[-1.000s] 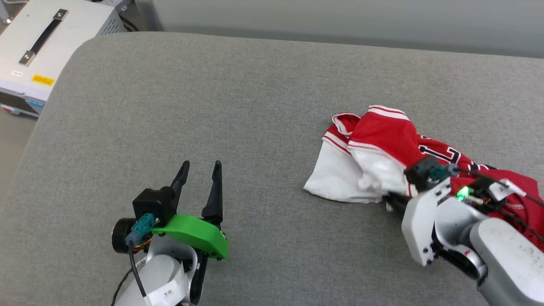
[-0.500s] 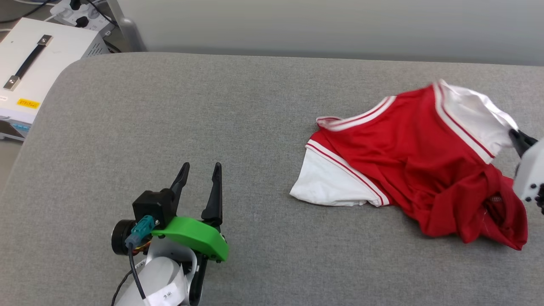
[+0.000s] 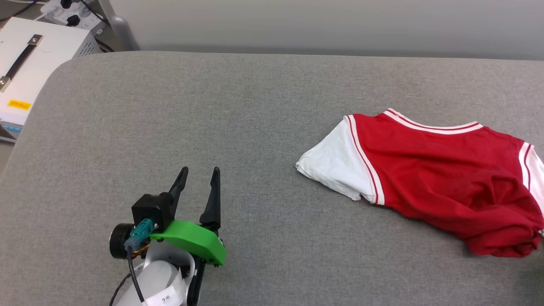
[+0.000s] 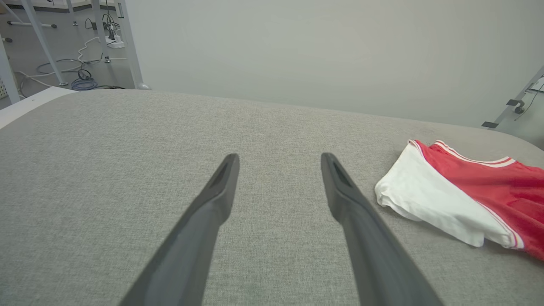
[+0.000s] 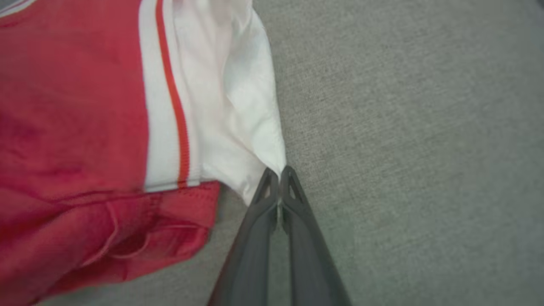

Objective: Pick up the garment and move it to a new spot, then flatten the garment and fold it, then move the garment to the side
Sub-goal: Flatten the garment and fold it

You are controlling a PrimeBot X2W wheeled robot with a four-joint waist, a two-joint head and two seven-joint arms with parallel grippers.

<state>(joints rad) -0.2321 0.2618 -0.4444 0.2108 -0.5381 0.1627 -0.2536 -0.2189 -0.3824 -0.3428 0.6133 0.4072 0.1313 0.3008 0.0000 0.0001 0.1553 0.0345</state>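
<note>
Right wrist view shows the right hand (image 5: 279, 171) clenched on a sleeve of the shirt (image 5: 72, 106); head view shows the left hand (image 3: 199, 171) released, well left of the shirt

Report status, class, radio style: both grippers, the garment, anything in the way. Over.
Left gripper open, holding nothing. Right gripper shut on garment at white sleeve edge. Body partly spread, hem bunched. Nothing in the way.

One shirt (image 3: 442, 178) lies on the one grey tabletop (image 3: 212, 106), by its right edge. There are two claws, the left claw (image 3: 199, 172) near the front edge and the right claw (image 5: 278, 172), each with two dark fingers (image 4: 212, 212). One white box (image 3: 42, 46) stands beyond the far left corner.
</note>
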